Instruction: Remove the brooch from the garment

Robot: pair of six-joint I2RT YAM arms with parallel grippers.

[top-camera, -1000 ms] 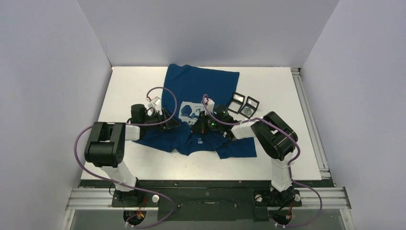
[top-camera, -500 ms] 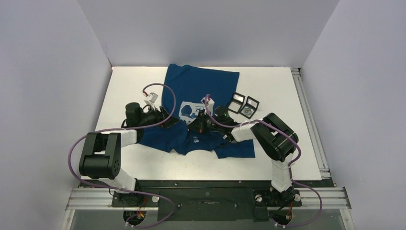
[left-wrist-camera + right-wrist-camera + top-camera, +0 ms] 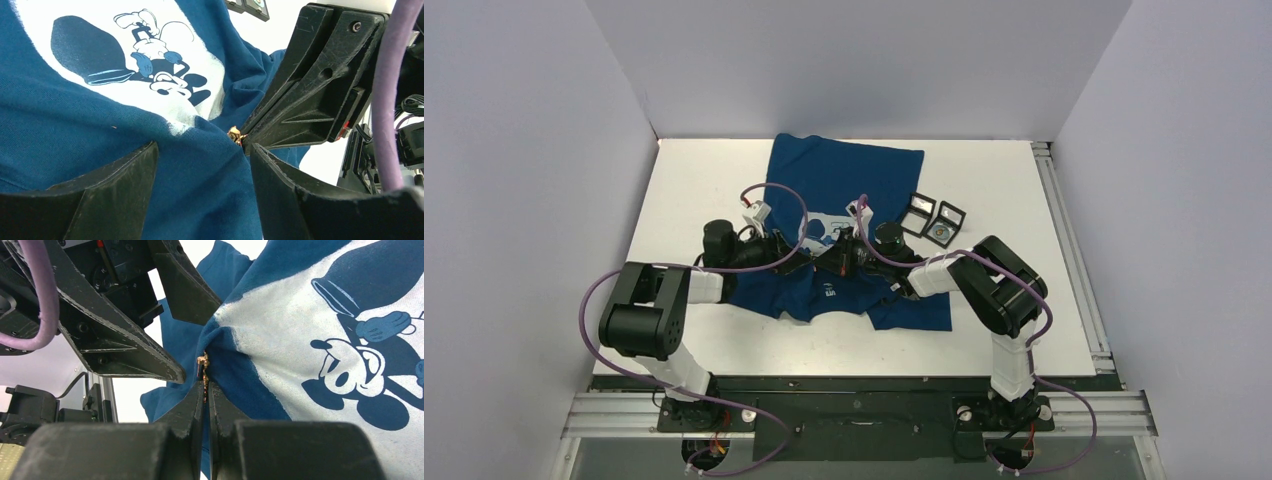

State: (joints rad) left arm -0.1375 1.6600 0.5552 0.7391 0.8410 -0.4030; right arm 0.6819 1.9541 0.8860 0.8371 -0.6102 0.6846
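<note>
Fingers on the right (image 3: pixel 192 412) pinch the brooch (image 3: pixel 203 367) on the garment (image 3: pixel 237 370); left fingers (image 3: pixel 292 200) spread wide alongside.

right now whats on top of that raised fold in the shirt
A small gold brooch sits on the fold of the blue shirt, pinched by the shut right hand. Its pin and clasp cannot be seen, covered by fabric and the hand.

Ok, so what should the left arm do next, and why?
Probably close the left gripper on the shirt just beside the brooch. Its jaws stand open over the cloth there, while the right gripper, jaws shut, pinches the brooch at a raised fold. Pinning the cloth should let the brooch pull free rather than drag the shirt along.
</note>
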